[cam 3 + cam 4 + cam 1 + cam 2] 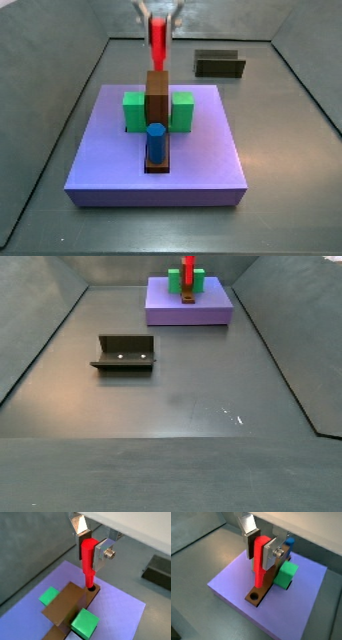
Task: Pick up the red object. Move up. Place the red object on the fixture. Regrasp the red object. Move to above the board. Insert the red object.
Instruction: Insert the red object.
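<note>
The red object (87,559) (259,559) is a slim upright peg, and my gripper (90,547) (261,549) is shut on its upper part in both wrist views. Its lower tip hangs just over the round hole (254,597) at one end of the brown bar (67,607) on the lavender board (117,612) (187,165). In a side view the red object (159,40) stands above the bar's far end (156,90). The dark fixture (124,353) (219,64) sits apart on the floor, holding nothing.
Two green blocks (134,110) (182,110) flank the brown bar, and a blue peg (155,142) stands at its near end. Grey sloping walls (40,346) enclose the floor around the board.
</note>
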Motion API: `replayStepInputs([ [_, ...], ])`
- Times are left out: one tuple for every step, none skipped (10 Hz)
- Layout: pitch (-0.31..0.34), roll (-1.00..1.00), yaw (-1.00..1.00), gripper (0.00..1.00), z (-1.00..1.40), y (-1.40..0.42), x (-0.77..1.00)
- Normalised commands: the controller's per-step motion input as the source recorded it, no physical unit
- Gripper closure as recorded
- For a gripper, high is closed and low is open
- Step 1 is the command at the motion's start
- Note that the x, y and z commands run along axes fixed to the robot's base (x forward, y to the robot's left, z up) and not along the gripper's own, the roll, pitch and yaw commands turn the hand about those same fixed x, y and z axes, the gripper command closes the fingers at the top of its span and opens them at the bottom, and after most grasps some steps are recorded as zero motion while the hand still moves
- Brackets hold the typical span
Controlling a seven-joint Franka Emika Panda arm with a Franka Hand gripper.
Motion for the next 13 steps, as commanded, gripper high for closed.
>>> replayStepInputs([
  [0.019,0.00,0.00,1.00,-0.14,0.19,0.01],
  [0.000,-0.04,0.00,1.00,-0.01,0.27,-0.10],
  [-0.033,-0.04,0.00,1.00,-0.07,0.24,-0.11],
  [-0.060,0.00,0.00,1.00,-0.17,0.04,-0.09],
  [-0.064,0.00,0.00,1.00,-0.20,0.00,-0.01],
  [-0.051,-0.01,0.00,1.00,-0.20,-0.05,0.00],
  [-0.016,-0.02,0.00,1.00,-0.18,-0.04,0.12],
  [-0.023,0.00,0.00,1.00,-0.20,0.00,0.03],
  [-0.013,0.00,0.00,1.00,-0.18,0.00,0.05],
  [0.000,0.00,0.00,1.00,-0.11,-0.02,0.10],
  [0.000,0.00,0.00,1.00,-0.09,-0.08,0.16],
  [0.000,0.00,0.00,1.00,-0.07,-0.13,0.25],
  [0.000,0.00,0.00,1.00,-0.17,-0.07,0.17],
])
